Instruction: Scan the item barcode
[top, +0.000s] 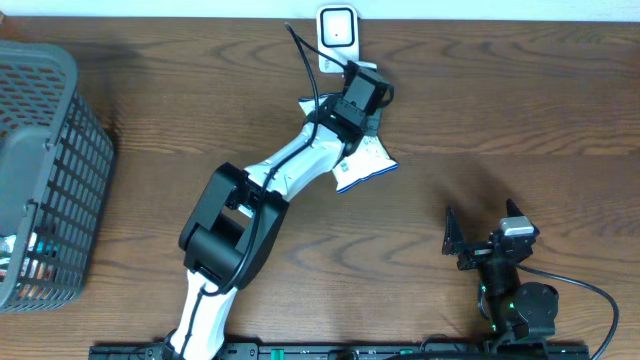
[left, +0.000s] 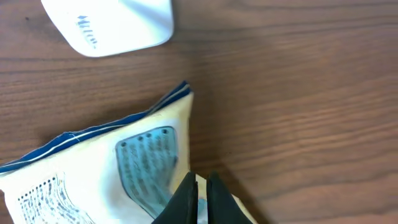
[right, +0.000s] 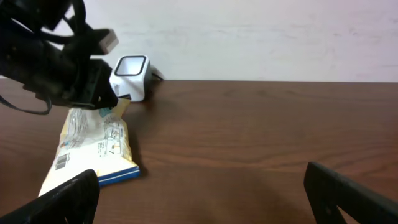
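Reaching from the near edge of the desk (top: 520, 120) toward its far side, the left arm (top: 255, 200) ends at the left pincer (top: 368, 118). This pincer's 2 fingers (left: 186, 199) are pressed together on the edge of a snack packet (top: 365, 165), with only a thin sliver of the wrapper between them in the left wrist view. The packet is white and pale yellow with a blue border. It lies on the wood just in front of the white barcode scanner (top: 338, 35), which stands at the far edge of the desk near the wall.

From the right wrist camera the packet (right: 93, 149) stretches lengthwise toward the viewer. Its far end is at the left pincer, just beside the scanner (right: 129, 74), and a small barcode (right: 61, 163) shows on its upper face near the closer end. In the left wrist view the packet's corner (left: 183, 93) points toward the scanner's base (left: 112, 25) without touching it.

The right pincer (top: 483, 232) hangs at the near right of the desk, well apart from the packet. Its 2 fingers (right: 68, 199) are spread wide with nothing between them.

A grey mesh basket (top: 60, 120) sits at the left edge of the desk, and what it holds is too small to make out.
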